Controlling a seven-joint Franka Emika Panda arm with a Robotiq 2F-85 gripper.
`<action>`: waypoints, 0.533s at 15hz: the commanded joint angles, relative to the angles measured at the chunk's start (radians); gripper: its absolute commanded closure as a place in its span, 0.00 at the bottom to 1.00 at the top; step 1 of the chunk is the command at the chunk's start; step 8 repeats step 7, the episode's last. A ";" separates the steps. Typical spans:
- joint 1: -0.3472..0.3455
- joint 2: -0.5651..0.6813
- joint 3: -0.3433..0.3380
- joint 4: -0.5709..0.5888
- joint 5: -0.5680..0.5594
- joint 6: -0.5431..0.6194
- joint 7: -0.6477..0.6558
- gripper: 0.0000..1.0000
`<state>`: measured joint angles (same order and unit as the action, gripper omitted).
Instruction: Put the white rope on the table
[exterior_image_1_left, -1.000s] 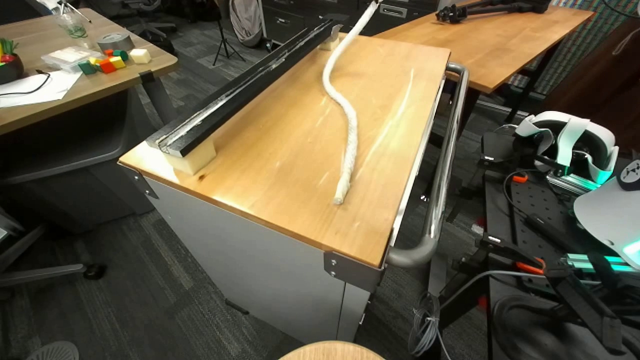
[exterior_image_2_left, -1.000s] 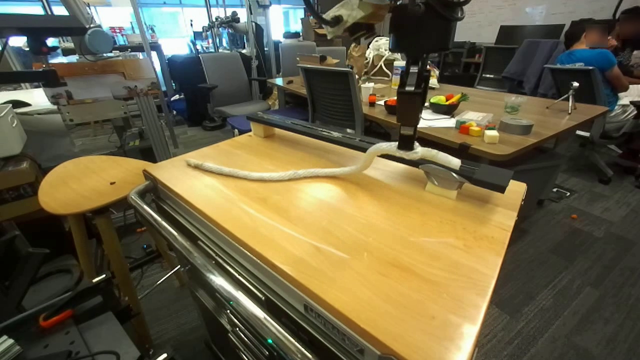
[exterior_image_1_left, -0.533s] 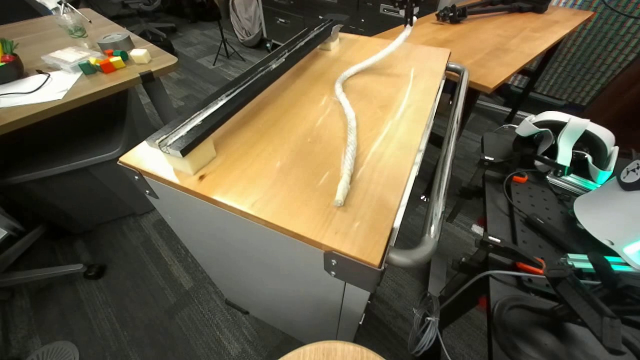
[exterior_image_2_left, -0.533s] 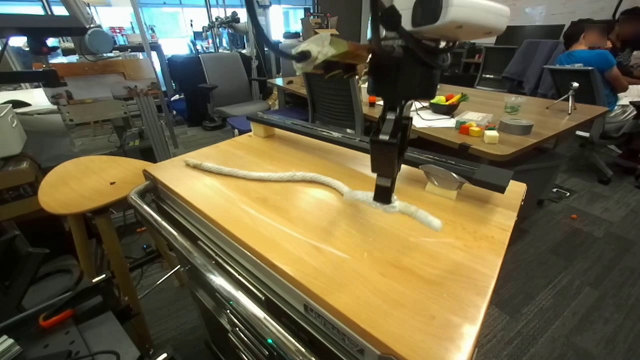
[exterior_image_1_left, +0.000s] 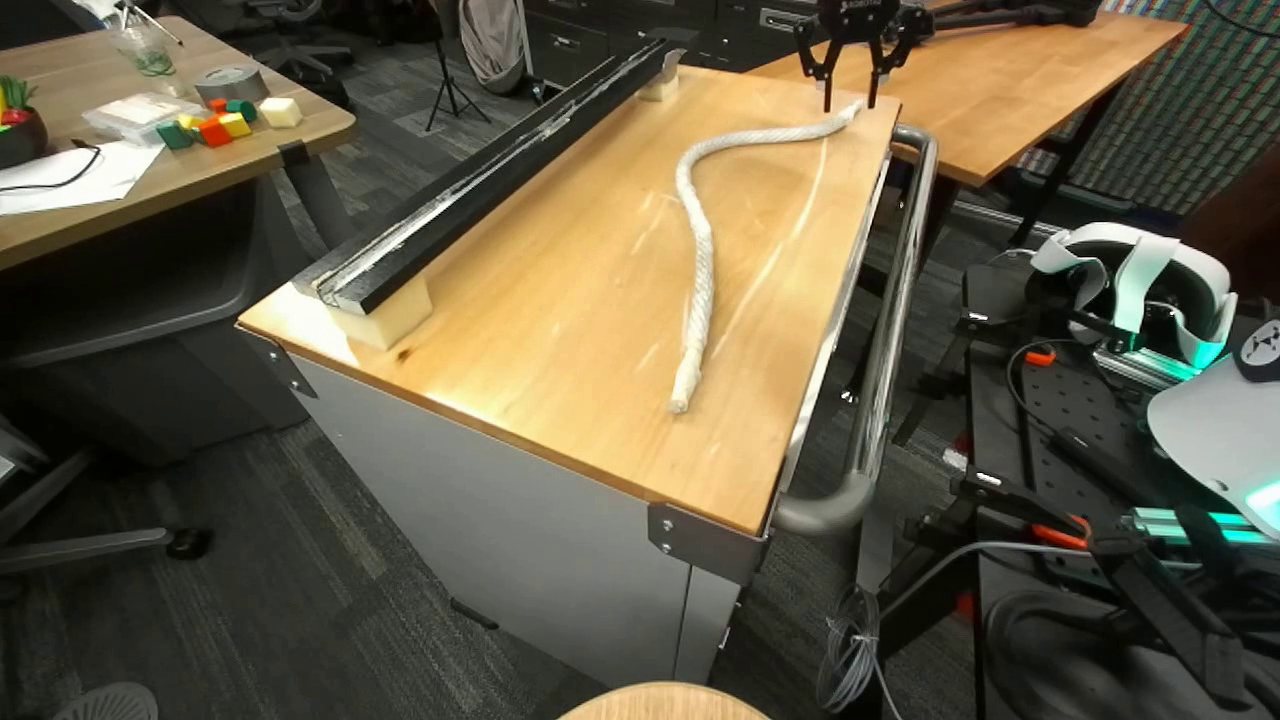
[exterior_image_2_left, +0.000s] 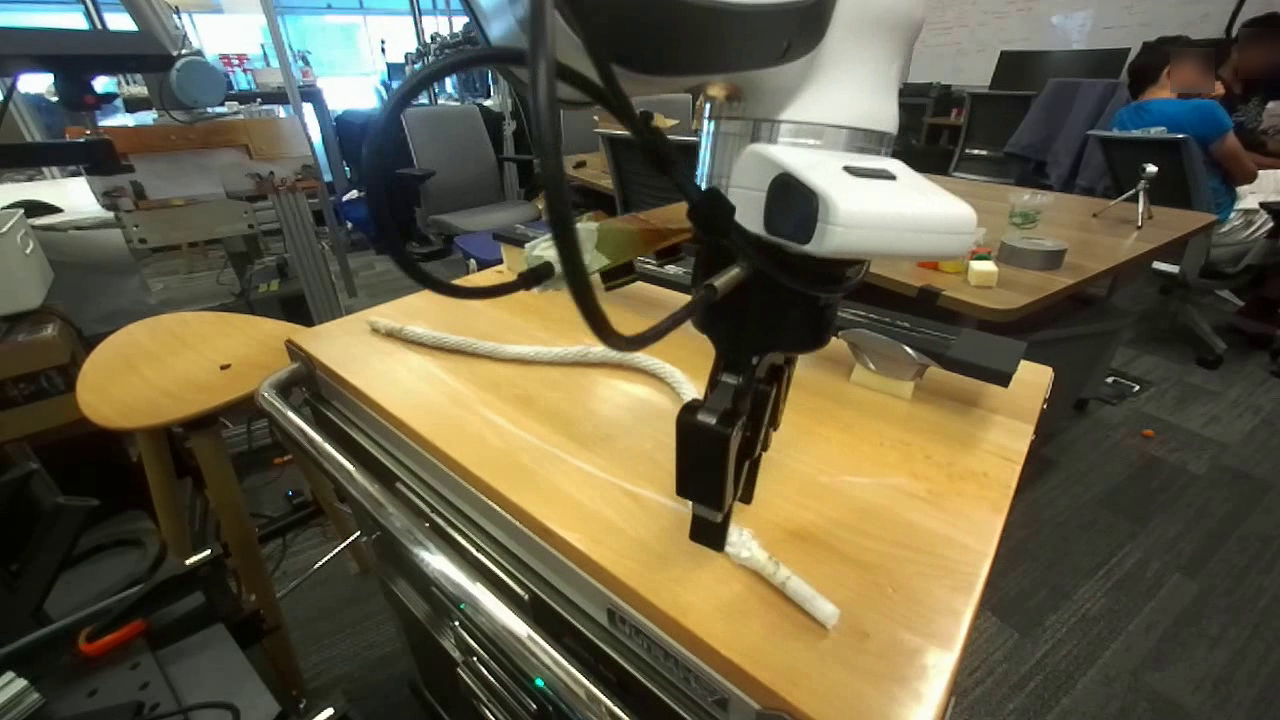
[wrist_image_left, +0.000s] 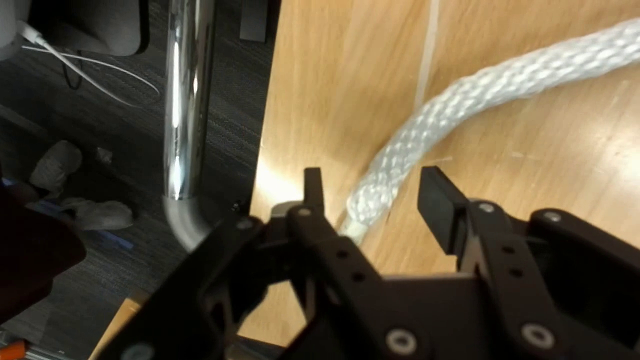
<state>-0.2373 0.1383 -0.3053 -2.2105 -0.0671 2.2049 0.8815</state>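
The white rope (exterior_image_1_left: 700, 250) lies in an S-curve along the light-brown top of the table (exterior_image_1_left: 560, 330). In an exterior view its middle (exterior_image_2_left: 560, 353) rests on the wood, and the arm hides a stretch near the taped end. My gripper (exterior_image_1_left: 850, 104) is low over the tabletop near the rail-side edge, with its fingers spread on both sides of the rope. In the wrist view, the rope (wrist_image_left: 480, 92) passes between the open fingers (wrist_image_left: 372, 185), with a gap to each finger. The taped end extends past the gripper (exterior_image_2_left: 728, 525) along the tabletop.
A black bar (exterior_image_1_left: 480, 190) rests on pale blocks along one long table edge. A metal tube rail (exterior_image_1_left: 905, 290) runs along the opposite edge, close to my gripper. A cluttered desk (exterior_image_2_left: 1110, 235) and a round stool (exterior_image_2_left: 170, 370) stand nearby.
My gripper, earlier shut on the rope near the black bar, moved across toward the rail and down. It opened, and the rope's held end now lies on the rail side of the tabletop.
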 joint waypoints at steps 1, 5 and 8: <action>-0.021 -0.198 -0.003 -0.125 0.068 0.074 -0.104 0.16; -0.039 -0.202 0.012 -0.078 0.081 0.039 -0.121 0.00; -0.050 -0.251 0.015 -0.088 0.085 0.021 -0.128 0.00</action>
